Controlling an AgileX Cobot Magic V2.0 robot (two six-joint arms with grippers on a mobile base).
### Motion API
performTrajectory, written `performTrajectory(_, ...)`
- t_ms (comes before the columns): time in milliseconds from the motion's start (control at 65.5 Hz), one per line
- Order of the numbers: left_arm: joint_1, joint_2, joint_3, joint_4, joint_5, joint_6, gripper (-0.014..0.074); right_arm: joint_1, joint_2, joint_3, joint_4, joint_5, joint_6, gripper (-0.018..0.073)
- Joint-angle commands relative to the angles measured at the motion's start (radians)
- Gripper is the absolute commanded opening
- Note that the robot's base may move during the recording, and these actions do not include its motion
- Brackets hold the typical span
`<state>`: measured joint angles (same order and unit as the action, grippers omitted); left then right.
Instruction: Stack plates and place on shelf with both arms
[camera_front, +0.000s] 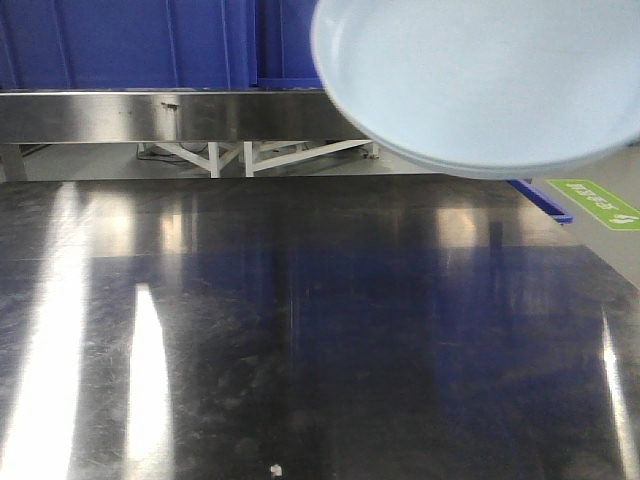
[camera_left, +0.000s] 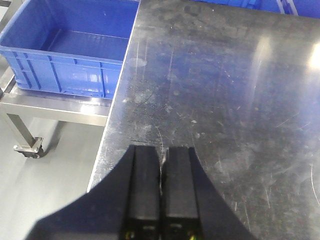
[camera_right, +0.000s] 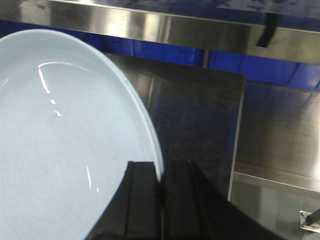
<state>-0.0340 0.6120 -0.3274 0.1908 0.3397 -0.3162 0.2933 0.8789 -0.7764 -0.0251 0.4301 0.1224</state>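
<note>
**Steel table bare below, plates held aloft by their rim**

Scratched stainless tabletop (camera_front: 300, 330) filled the scene, with blue bins behind it and a steel ledge (camera_front: 100, 115) along its far side. Far left of the left pincer (camera_left: 161, 200), beyond the table's edge, an open blue crate (camera_left: 70, 50) sat on a lower steel frame. The left pincer itself hung over the table near that edge, its jaws pressed together with nothing between them.

Rightward, the plates (camera_front: 480, 70) were off the table, raised high at the right of the front view. A second rim line showed under the lower edge, so they looked nested, one in the other. In the right wrist view the pale-blue disc spread out to the left of the right pincer (camera_right: 161, 210), whose jaws were clenched on the rim, with the ledge ahead and above.

The plates looked stiff, glossy and probably brittle. Held by one edge, they would likely hang heavy, lever against the jaws and tend to slip. A second hold on the rim opposite the right pincer, from the free left pincer, would likely steady them.

Being round, the plates had no long axis. Their hollow side faced up, tipped somewhat toward the front camera, and the disc ran leftward away from the right pincer.
</note>
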Motion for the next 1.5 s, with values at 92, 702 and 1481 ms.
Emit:
performTrajectory(92,-0.006,0.003,-0.028,-0.002,-0.079,-0.008,0.0085,-0.038,-0.122,0.044,-0.004,-0.098,-0.006,0.0026)
performTrajectory(702,-0.006,0.003,-0.028,-0.002,-0.079,-0.008,0.0085,-0.039,-0.162,0.078,-0.004,-0.081,-0.006,0.0025)
performTrajectory(1481,-0.006,0.003,-0.028,-0.002,-0.079,-0.008,0.0085,-0.039,-0.162,0.078,-0.004,-0.081,-0.006,0.0024)
